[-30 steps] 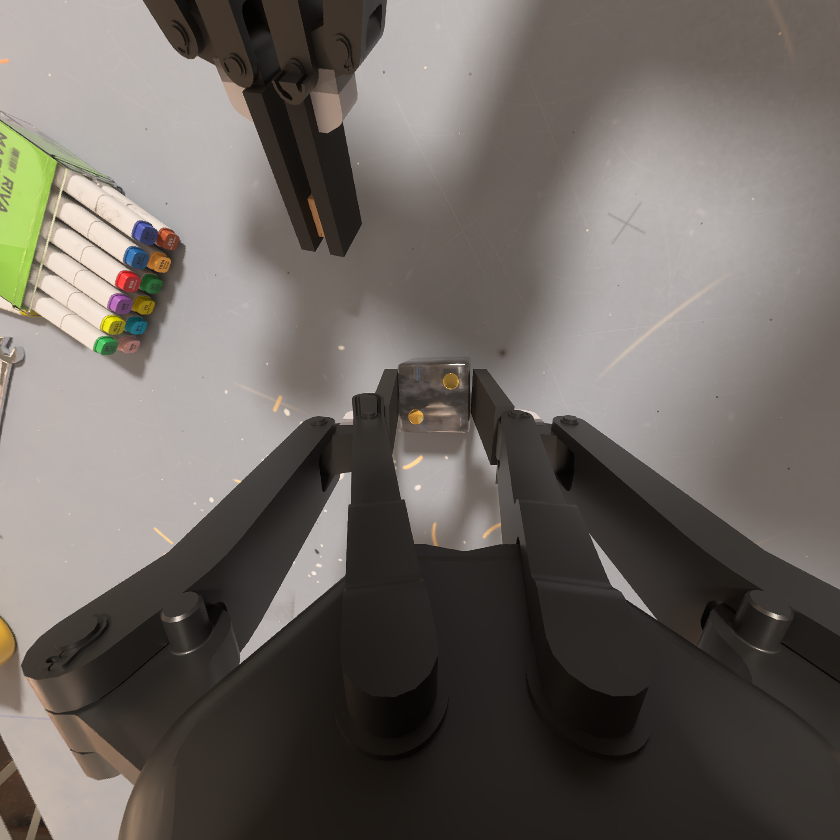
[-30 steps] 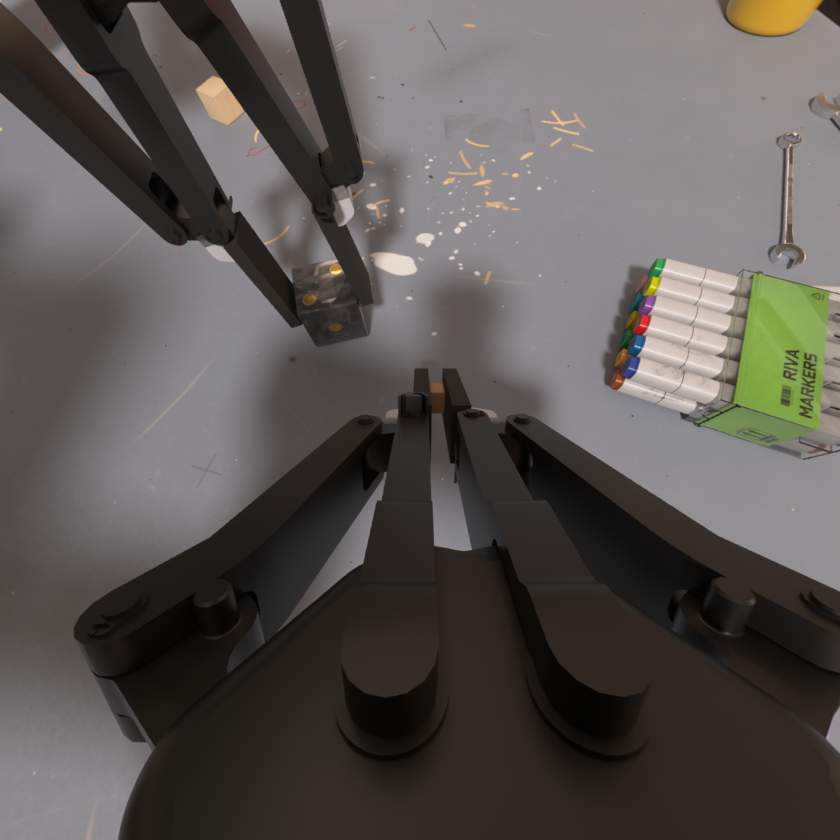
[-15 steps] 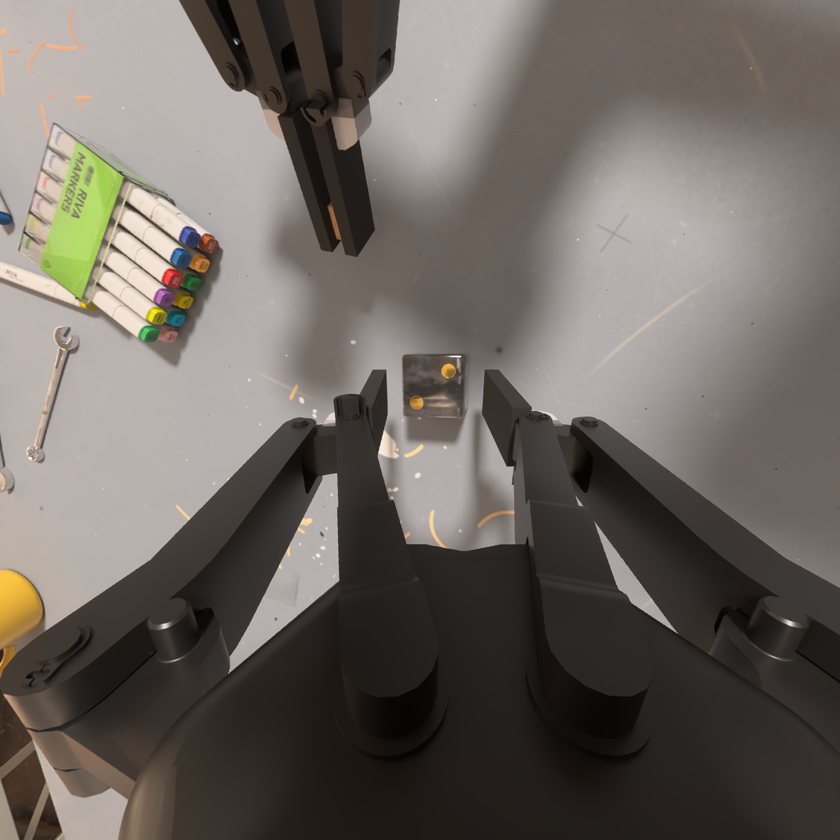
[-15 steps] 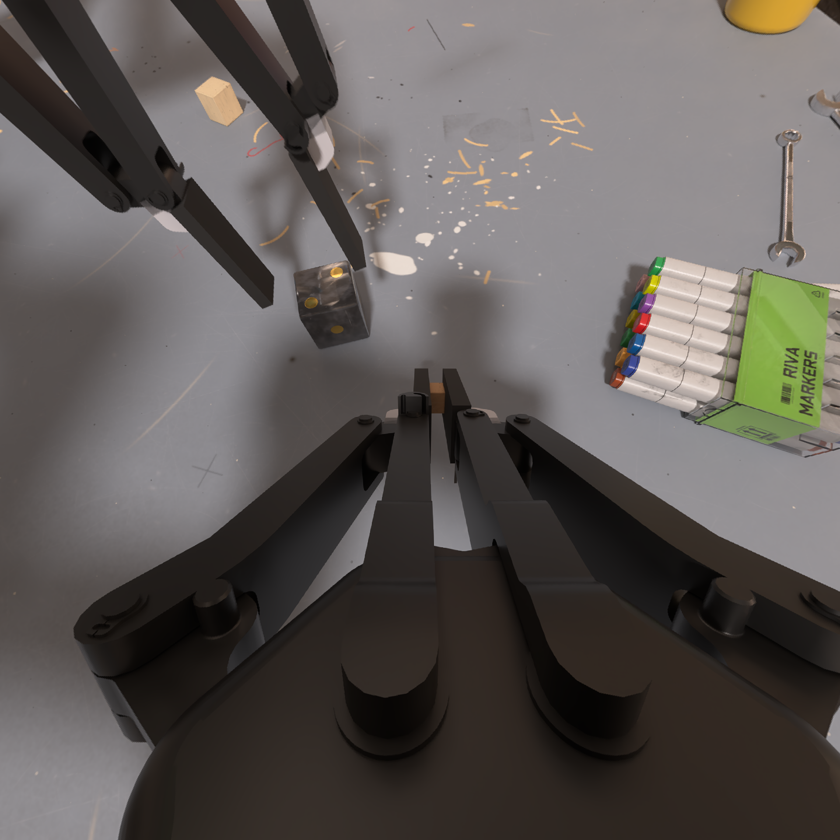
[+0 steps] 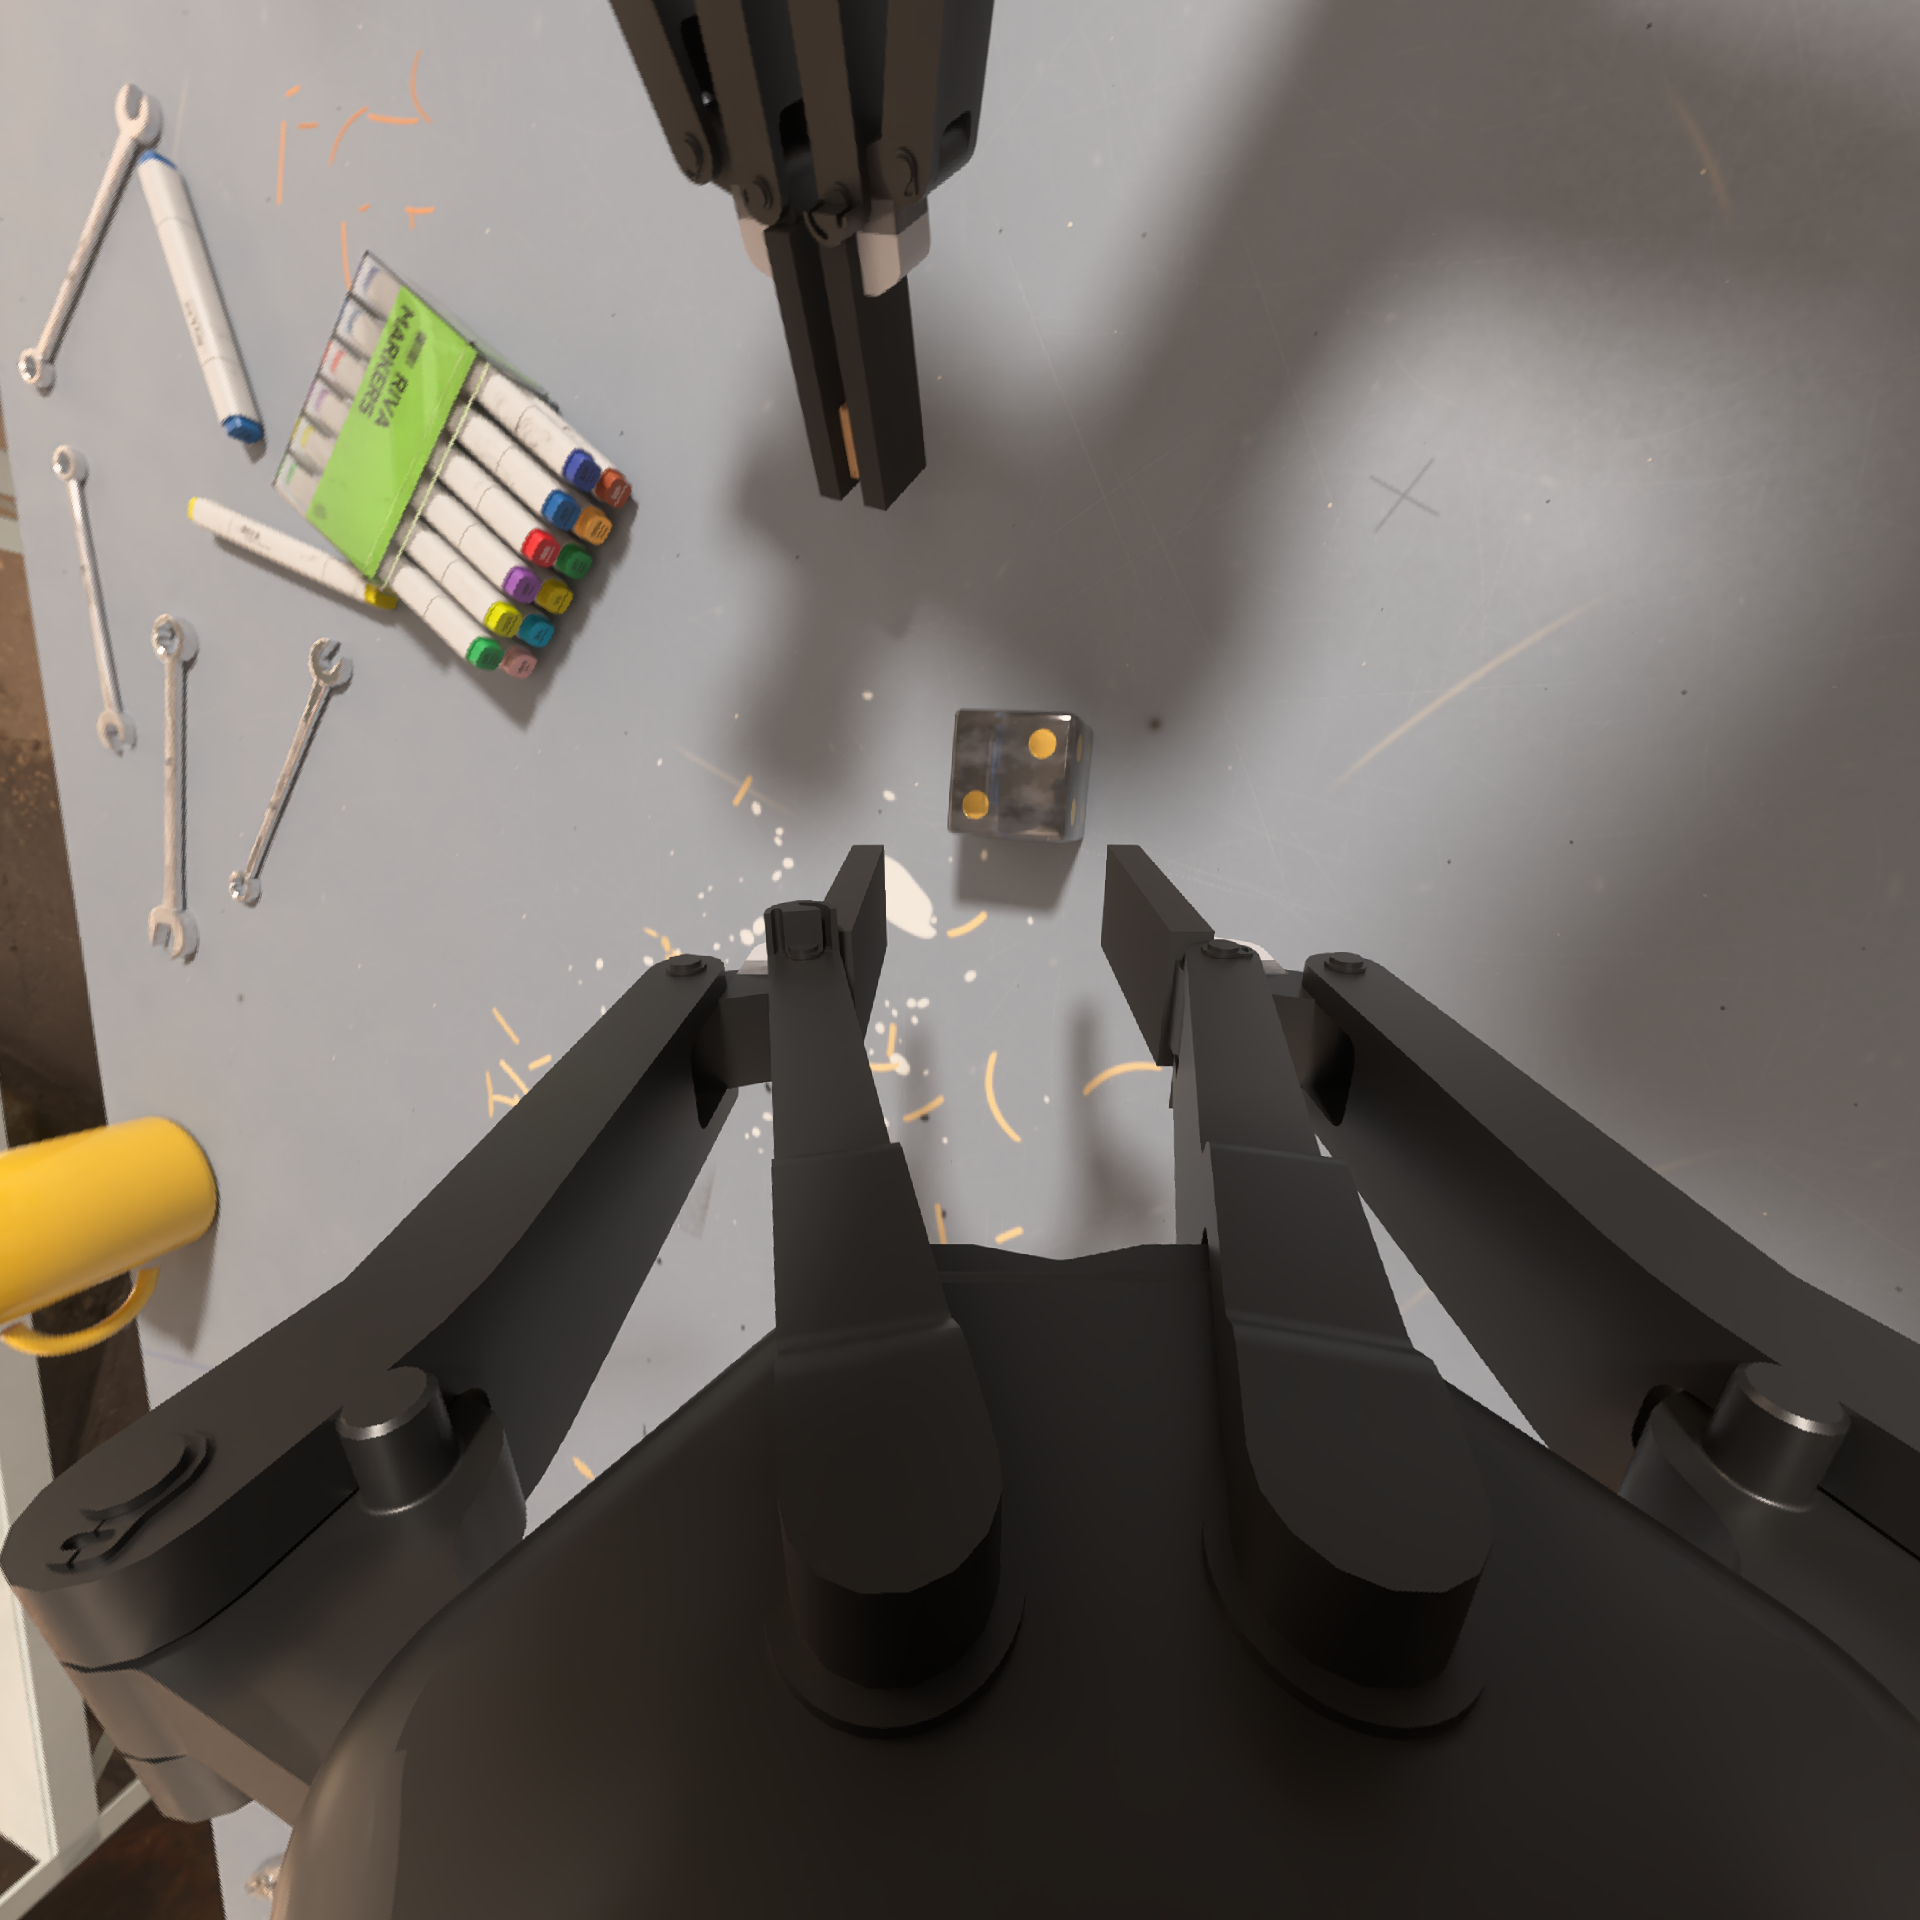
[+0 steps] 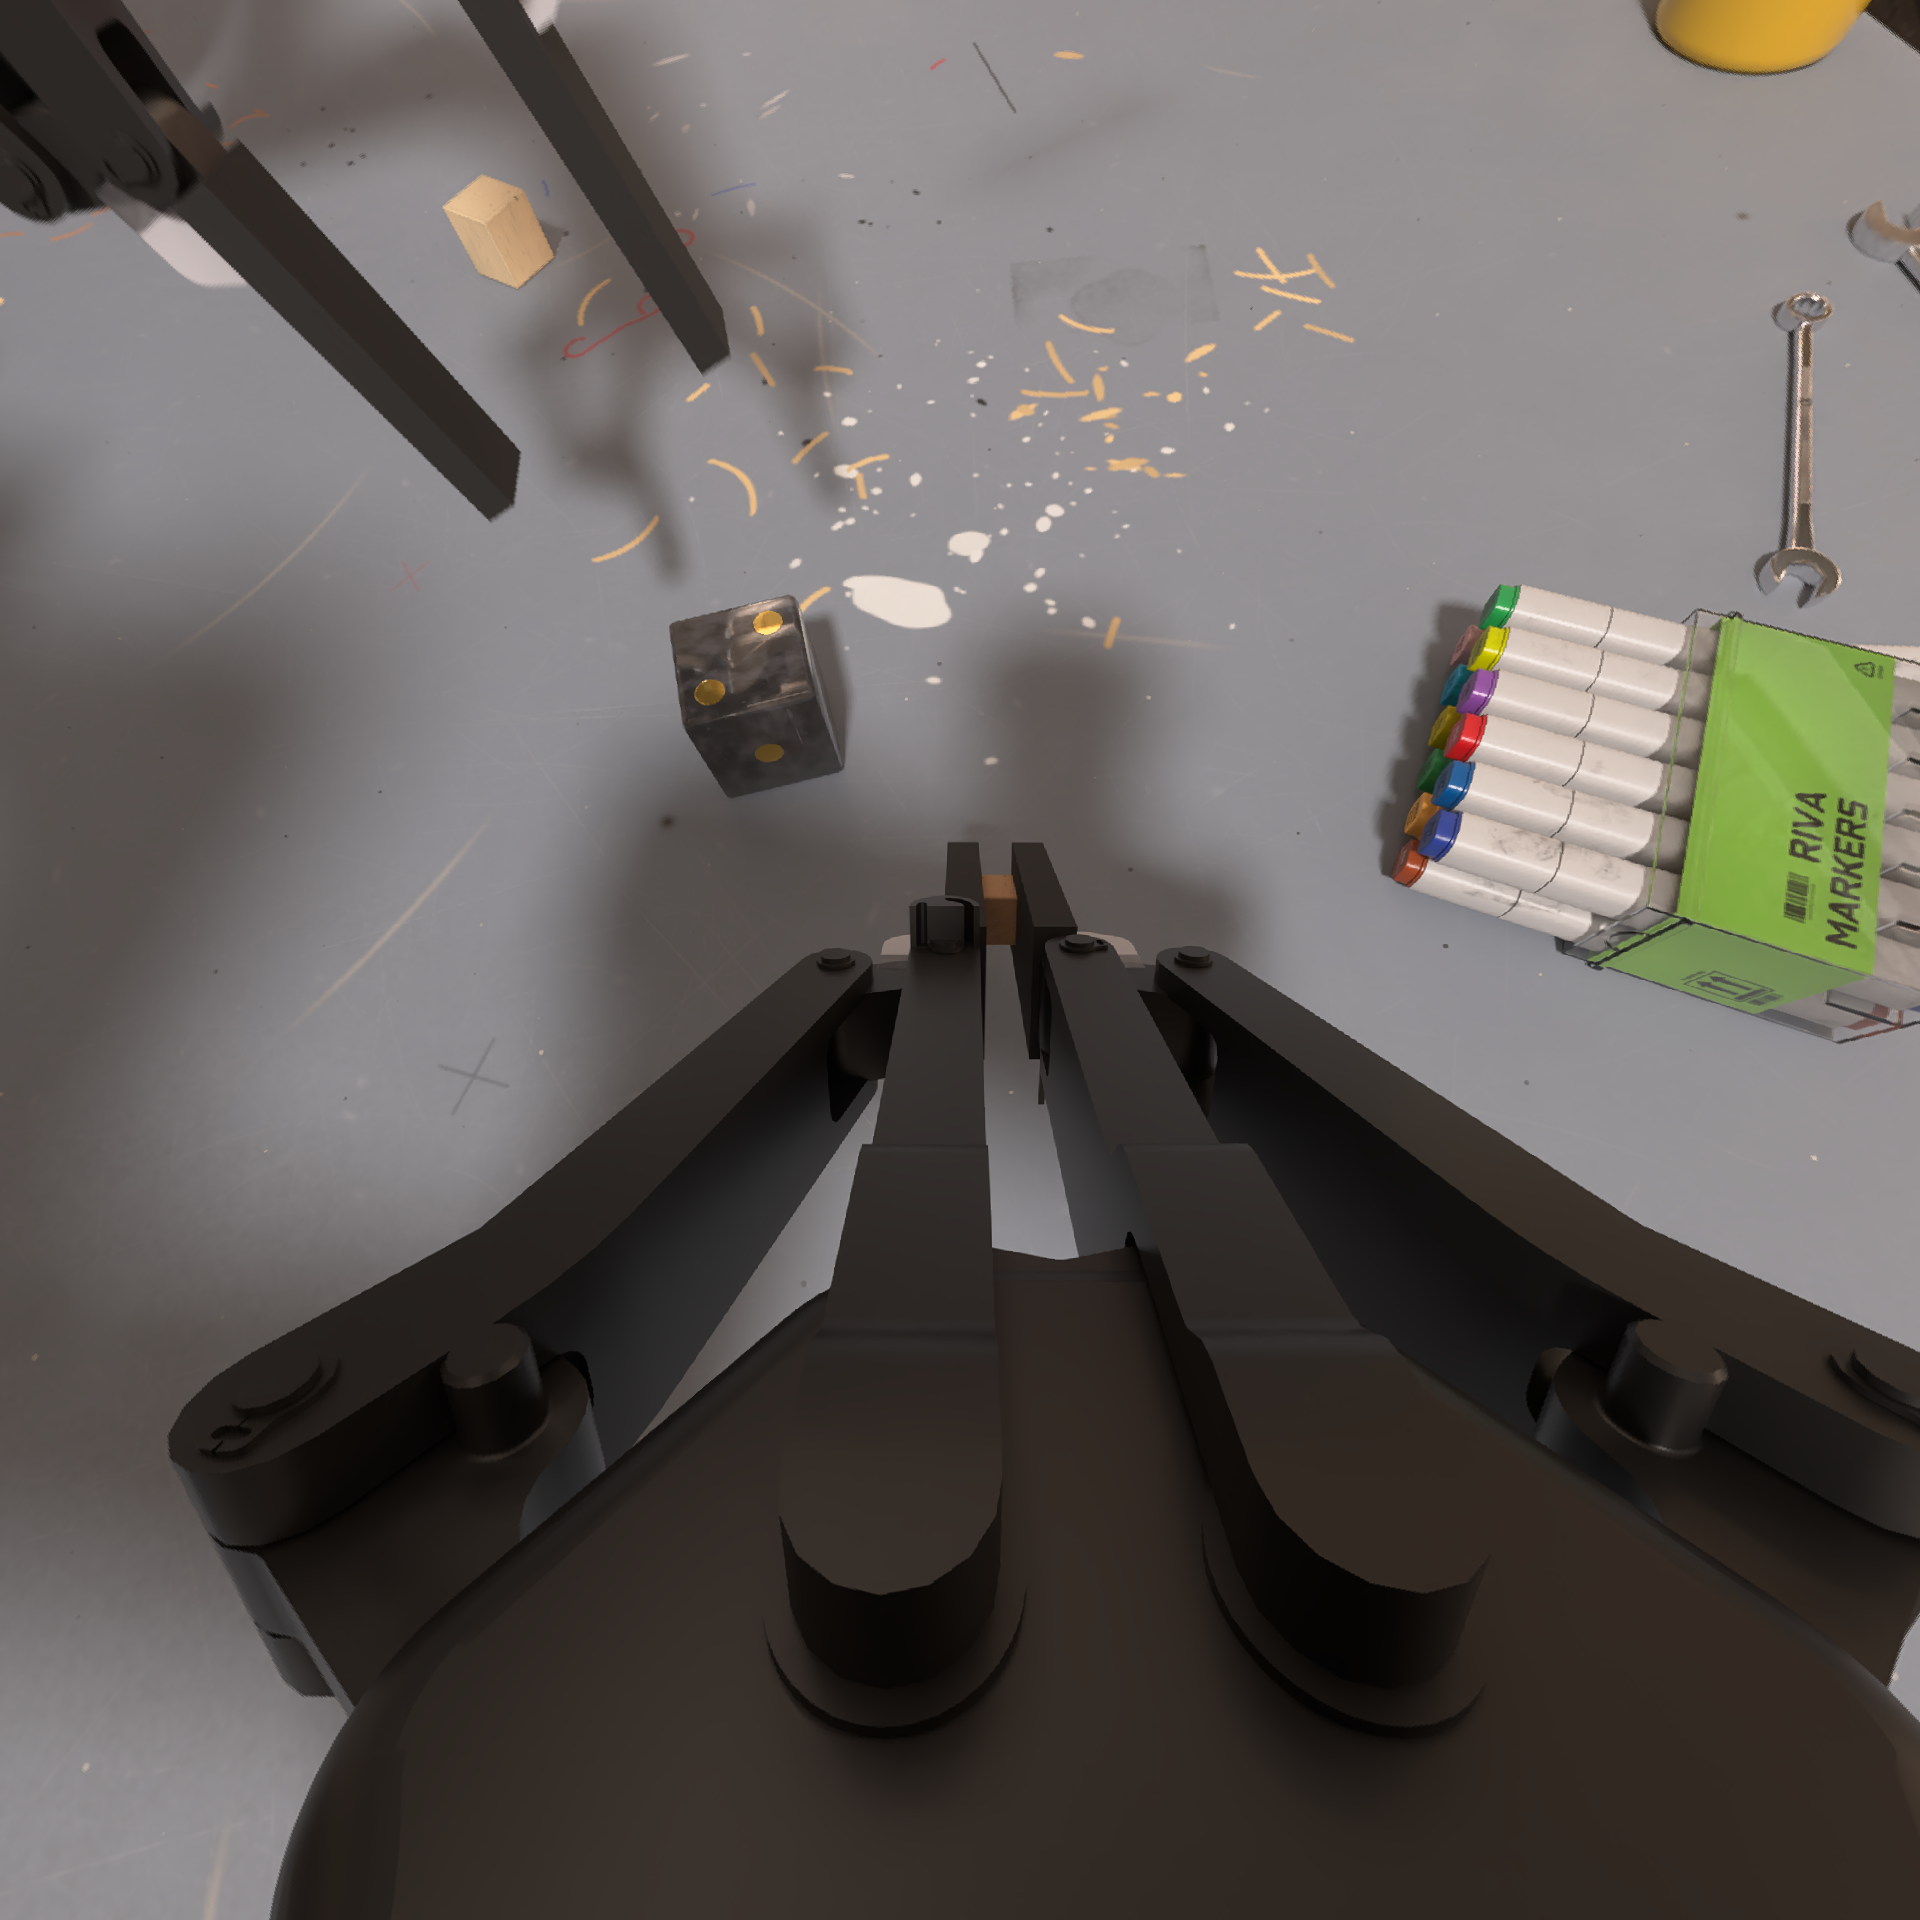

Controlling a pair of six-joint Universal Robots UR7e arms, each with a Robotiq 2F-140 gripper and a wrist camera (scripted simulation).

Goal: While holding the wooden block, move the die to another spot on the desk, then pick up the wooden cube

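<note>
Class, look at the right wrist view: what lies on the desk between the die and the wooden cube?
Only curled yellow-orange shavings and a thin red squiggle; the left pincer hangs open above that stretch between die and wooden cube.

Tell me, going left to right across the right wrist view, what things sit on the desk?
Wooden cube → die → wooden block, pinched in the right gripper → pack of markers → wrench.

dim, soft light | broad arm shadows on desk (image 5: 1558,312) | sharp focus | wide-angle edge stretch
</note>
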